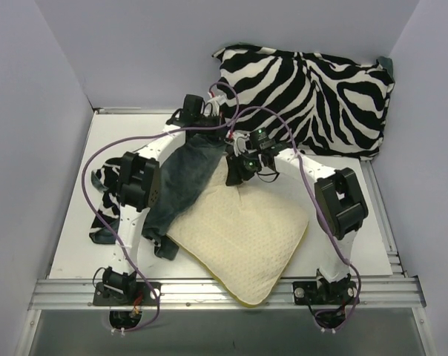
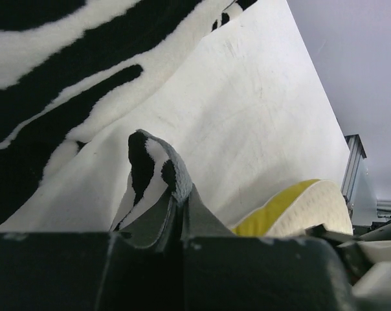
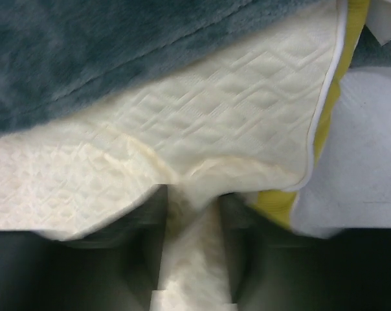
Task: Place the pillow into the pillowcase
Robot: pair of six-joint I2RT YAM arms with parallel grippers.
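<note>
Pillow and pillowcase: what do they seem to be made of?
The pillow looks like matte cream woven cloth, perhaps cotton, stitched in raised diamond quilting, with a yellow side band and white piping. The pillowcase looks like plush pile fabric, probably synthetic: fuzzy grey-teal nap on one face, black-and-white zebra print on the other.

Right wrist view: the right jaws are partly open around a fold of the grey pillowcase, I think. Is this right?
Not the pillowcase. The right wrist view shows the right gripper with its jaws partly open around a fold of the cream quilted pillow; the grey fabric only lies over the pillow farther back.
</note>
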